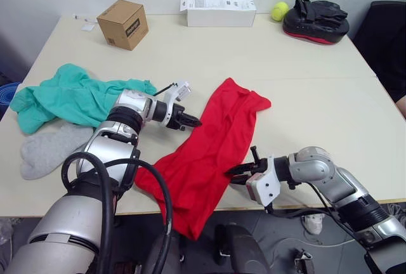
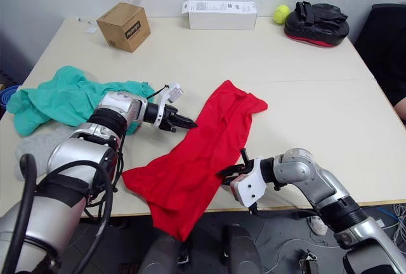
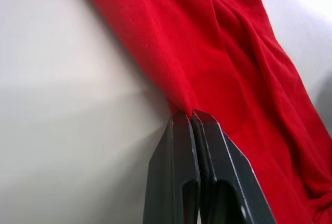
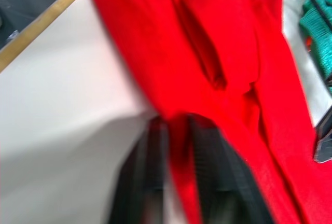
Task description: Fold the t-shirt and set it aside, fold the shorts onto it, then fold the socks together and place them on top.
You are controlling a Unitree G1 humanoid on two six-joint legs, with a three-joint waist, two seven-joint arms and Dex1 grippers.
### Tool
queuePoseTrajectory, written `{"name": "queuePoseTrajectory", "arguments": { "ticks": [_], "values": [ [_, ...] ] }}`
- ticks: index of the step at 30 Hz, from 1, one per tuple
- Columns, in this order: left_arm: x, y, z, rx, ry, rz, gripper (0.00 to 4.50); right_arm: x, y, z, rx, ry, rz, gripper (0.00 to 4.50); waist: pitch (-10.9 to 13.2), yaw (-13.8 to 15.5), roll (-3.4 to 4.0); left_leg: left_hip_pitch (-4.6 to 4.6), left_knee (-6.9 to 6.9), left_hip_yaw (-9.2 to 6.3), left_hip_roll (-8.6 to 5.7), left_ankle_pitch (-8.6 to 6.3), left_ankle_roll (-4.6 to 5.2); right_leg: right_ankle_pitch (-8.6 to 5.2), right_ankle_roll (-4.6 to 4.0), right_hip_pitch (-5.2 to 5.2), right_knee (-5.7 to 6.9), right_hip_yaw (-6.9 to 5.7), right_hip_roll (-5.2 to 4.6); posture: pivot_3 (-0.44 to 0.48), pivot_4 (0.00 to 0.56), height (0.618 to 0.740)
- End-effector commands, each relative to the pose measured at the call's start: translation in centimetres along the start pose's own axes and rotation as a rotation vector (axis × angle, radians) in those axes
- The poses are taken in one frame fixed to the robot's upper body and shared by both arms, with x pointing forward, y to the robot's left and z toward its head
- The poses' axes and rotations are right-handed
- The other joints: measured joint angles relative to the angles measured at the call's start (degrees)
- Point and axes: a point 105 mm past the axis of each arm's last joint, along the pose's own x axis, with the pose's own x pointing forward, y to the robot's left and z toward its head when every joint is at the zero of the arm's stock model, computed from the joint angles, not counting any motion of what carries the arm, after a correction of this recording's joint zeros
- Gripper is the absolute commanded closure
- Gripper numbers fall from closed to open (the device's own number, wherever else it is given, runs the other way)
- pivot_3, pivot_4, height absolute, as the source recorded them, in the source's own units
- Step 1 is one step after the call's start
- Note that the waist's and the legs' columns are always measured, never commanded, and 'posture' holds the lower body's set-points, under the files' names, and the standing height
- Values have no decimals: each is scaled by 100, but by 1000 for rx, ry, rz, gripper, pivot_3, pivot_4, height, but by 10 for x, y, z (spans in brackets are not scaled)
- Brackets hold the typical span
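The red t-shirt (image 1: 219, 137) lies bunched in a long diagonal strip across the table's middle, and its lower end hangs over the front edge. My left gripper (image 1: 194, 122) is shut on the shirt's left edge; in the left wrist view its fingertips (image 3: 181, 117) pinch the red cloth. At the right edge of the shirt, near the table front, my right gripper (image 1: 236, 172) is closing with red cloth between its fingers (image 4: 207, 146). The teal-green shorts (image 1: 70, 99) lie crumpled at the left. The grey socks (image 1: 47, 150) sit just in front of them.
Along the back of the table stand a brown cardboard box (image 1: 122, 24), a long white box (image 1: 217, 12), a yellow tennis ball (image 1: 279, 11) and a black-and-red pad (image 1: 315, 20). The table (image 1: 317, 109) is bare in front of the ball and the pad. A dark chair (image 1: 387, 33) stands at the right.
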Motion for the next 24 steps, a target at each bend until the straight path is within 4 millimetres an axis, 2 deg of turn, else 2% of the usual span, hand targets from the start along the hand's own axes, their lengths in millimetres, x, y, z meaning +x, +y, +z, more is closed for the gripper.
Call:
{"name": "queuePoseTrajectory", "arguments": {
  "ticks": [1,4,16,20,24],
  "values": [
    [1,-2,5,7,-19,-5,4500,-9,-8,1,-24,-5,-17,4473,0,1,0,0,0,0,0,0,0,0,0,0,0,0,0,0,150,740],
    [-4,2,5,-1,-24,20,4500,-13,-8,-1,-25,-1,-9,4473,0,1,0,0,0,-1,0,0,0,0,0,0,0,-1,-1,0,150,740],
    [-30,26,-19,-92,-43,133,4500,-34,-21,-20,-87,18,30,4473,0,-60,0,1,0,-1,1,0,0,0,0,0,3,-1,0,0,150,740],
    [-34,19,-27,-106,-57,144,4500,-35,-21,-25,-138,-3,66,4473,0,-134,0,4,-2,-3,3,1,-1,0,0,1,9,0,-1,0,150,740],
    [-42,1,-47,-113,-67,181,4500,-35,-20,-31,-208,-18,124,4473,-1,-198,2,13,-9,3,8,-2,-6,0,0,1,12,9,2,0,150,740]
  ]
}}
